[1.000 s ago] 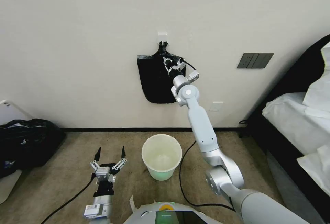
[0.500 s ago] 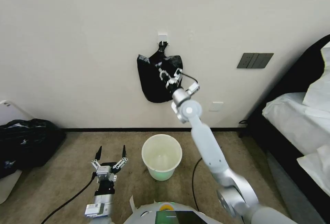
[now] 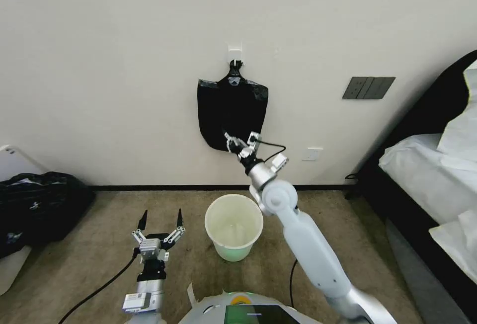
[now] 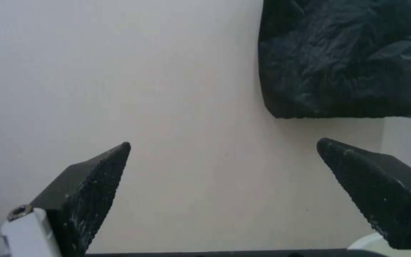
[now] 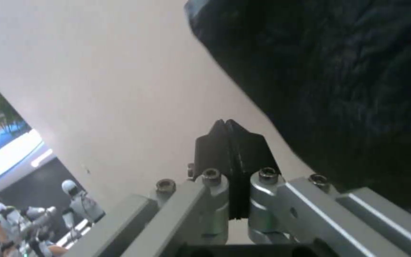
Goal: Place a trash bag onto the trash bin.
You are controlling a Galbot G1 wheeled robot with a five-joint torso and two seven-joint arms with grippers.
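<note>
The trash bag (image 3: 231, 113) hangs from a wall hook (image 3: 235, 56) above the trash bin (image 3: 233, 225). The right claw (image 3: 237, 141), pinched closed on nothing, sits at its lower edge. The left claw (image 3: 159, 220) waits wide beside the bin.

- The trash bag (image 3: 232, 113) hangs on the wall from a hook (image 3: 235, 56), above and behind the trash bin (image 3: 233, 226).
- My right gripper (image 3: 230, 140) sits at the bag's lower edge, above the bin.
- My left gripper (image 3: 159, 220) waits left of the bin.
</note>
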